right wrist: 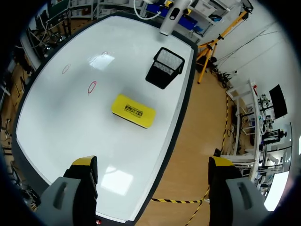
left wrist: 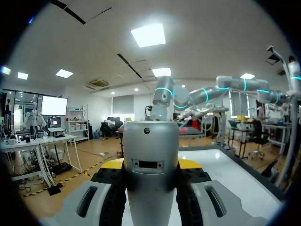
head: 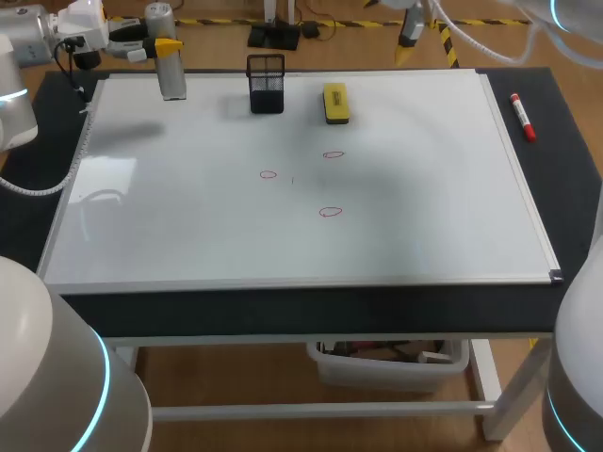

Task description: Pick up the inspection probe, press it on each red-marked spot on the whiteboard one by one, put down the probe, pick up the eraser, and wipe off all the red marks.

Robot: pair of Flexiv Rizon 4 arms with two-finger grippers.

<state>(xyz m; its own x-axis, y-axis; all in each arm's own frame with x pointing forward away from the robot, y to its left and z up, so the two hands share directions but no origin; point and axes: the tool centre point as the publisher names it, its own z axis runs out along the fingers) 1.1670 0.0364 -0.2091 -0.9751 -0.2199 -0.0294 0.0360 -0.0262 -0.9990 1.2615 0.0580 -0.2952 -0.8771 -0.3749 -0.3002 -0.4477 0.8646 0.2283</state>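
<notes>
Probe (head: 171,73) clamped between the left gripper's (left wrist: 150,164) fingers, near the mesh cup (head: 267,83); right gripper (right wrist: 153,163) spread wide, holding nothing.

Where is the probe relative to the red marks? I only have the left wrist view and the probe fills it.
Observer: In the head view the inspection probe stands upright in the left gripper at the whiteboard's far left corner. The three red marks are clustered near the board's middle, well away from it.
Operator: And the eraser?
Observer: The yellow eraser lies flat near the board's far edge, just right of the black mesh holder and beyond the marks.
</notes>
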